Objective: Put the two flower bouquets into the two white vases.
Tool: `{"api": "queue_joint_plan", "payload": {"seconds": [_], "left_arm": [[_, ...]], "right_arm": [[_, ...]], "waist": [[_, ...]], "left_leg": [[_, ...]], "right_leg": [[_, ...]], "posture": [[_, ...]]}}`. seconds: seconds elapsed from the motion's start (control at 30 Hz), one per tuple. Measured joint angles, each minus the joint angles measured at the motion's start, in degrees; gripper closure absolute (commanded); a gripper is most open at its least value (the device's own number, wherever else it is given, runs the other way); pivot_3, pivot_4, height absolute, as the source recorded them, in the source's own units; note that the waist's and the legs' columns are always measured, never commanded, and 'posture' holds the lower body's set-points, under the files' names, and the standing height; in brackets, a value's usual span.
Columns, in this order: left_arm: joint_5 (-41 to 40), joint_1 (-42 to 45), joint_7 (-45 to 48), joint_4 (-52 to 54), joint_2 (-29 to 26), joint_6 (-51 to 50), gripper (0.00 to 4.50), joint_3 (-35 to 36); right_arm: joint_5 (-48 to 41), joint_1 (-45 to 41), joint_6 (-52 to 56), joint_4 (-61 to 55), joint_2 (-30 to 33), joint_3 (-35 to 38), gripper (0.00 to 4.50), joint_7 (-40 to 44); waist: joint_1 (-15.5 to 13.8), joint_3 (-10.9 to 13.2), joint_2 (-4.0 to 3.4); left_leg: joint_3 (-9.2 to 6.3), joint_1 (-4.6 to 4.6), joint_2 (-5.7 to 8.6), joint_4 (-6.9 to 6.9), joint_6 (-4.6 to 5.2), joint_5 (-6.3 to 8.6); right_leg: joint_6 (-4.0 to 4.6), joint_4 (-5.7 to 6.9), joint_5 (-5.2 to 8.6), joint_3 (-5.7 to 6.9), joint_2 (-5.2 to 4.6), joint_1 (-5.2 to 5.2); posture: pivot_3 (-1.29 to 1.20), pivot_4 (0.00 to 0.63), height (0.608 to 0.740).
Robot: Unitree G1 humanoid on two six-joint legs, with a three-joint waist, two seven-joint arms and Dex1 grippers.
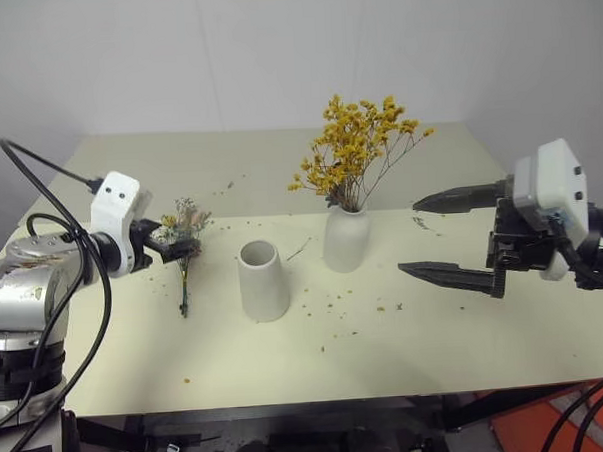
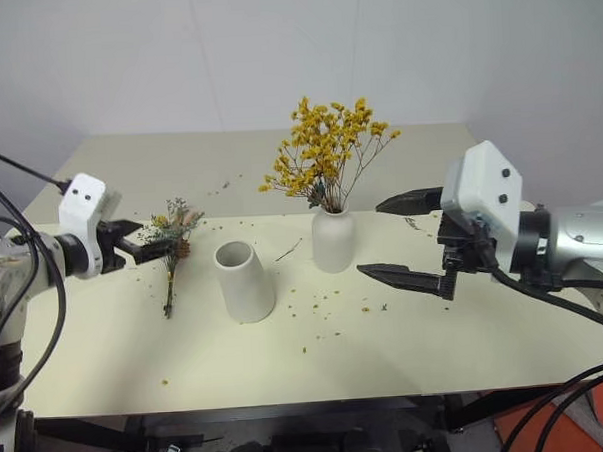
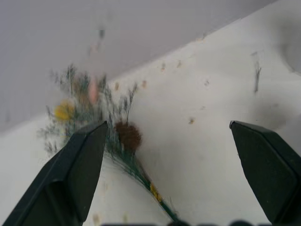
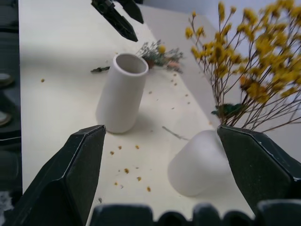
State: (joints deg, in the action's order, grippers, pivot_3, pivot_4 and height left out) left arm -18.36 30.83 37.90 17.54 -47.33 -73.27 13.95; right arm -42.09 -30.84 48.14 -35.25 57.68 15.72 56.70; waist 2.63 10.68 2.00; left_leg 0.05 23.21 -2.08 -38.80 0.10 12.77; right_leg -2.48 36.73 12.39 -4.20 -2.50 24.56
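Observation:
The yellow-orange bouquet (image 1: 353, 149) stands upright in the rounded white vase (image 1: 345, 240) at the table's middle. Left of it, the cone-shaped white vase (image 1: 264, 281) stands with nothing in its wide mouth. The small grey-green bouquet (image 1: 185, 236) lies flat on the table further left. My left gripper (image 1: 177, 247) hovers open right at its flower end, and in the left wrist view the bunch (image 3: 117, 136) lies by one finger (image 3: 80, 165). My right gripper (image 1: 409, 237) hangs open and empty to the right of the rounded vase, apart from it.
Yellow petal crumbs (image 1: 335, 303) dot the cream table (image 1: 287, 362) around both vases. A loose twig (image 1: 299, 249) lies between the vases. The table's front edge runs well in front of the vases, and a white wall stands behind.

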Motion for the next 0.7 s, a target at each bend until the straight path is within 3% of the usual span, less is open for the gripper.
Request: {"api": "queue_joint_plan", "payload": {"seconds": [0.33,0.7], "left_arm": [[1.7,0.2,-13.9,1.9,9.5,-9.4,0.00,3.4],[5.8,8.8,-21.4,-21.2,14.1,1.2,0.00,-0.9]], "right_arm": [[0.6,-4.5,-0.9,3.5,-1.7,-8.8,0.03,-0.6],[0.8,0.1,-1.3,-0.2,-1.7,-8.1,0.03,-5.0]], "waist": [[-1.1,0.0,0.07],[-1.6,0.0,0.08]], "left_leg": [[-0.08,-0.04,0.06,-0.10,0.00,0.00],[-0.08,0.05,0.08,-0.05,0.00,0.00]], "right_leg": [[-0.02,-0.01,-0.02,0.09,-0.04,-0.15],[0.32,-0.06,-0.22,0.08,-0.06,-0.08]], "posture": [[0.00,0.150,0.740],[0.00,0.150,0.740]]}}
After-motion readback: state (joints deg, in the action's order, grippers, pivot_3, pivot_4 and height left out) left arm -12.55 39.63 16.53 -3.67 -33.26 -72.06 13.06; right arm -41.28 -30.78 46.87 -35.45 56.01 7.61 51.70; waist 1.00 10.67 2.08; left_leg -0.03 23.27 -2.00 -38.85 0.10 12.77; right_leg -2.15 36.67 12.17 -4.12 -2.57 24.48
